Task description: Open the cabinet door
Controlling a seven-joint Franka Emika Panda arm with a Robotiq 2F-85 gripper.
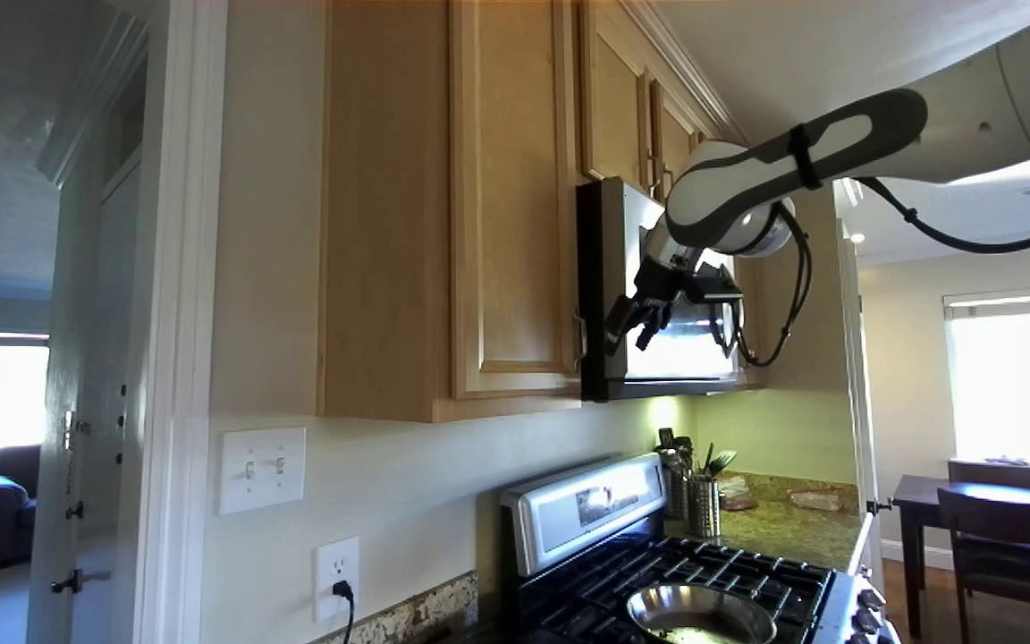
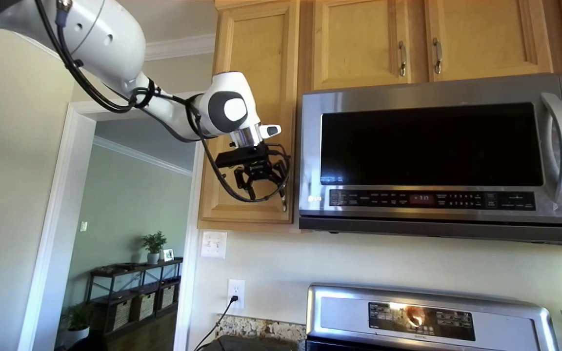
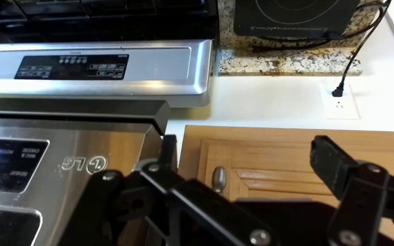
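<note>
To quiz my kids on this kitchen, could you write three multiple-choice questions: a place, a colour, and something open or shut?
1. Where is the pan?
A. in the microwave
B. on the stove
C. on the floor

2. What colour is the robot's gripper?
A. black
B. red
C. yellow

3. The tall cabinet door is
A. wide open
B. missing
C. shut

1 B: it sits there in an exterior view.
2 A: it looks black in every view.
3 C: it lies flush in both exterior views.
</note>
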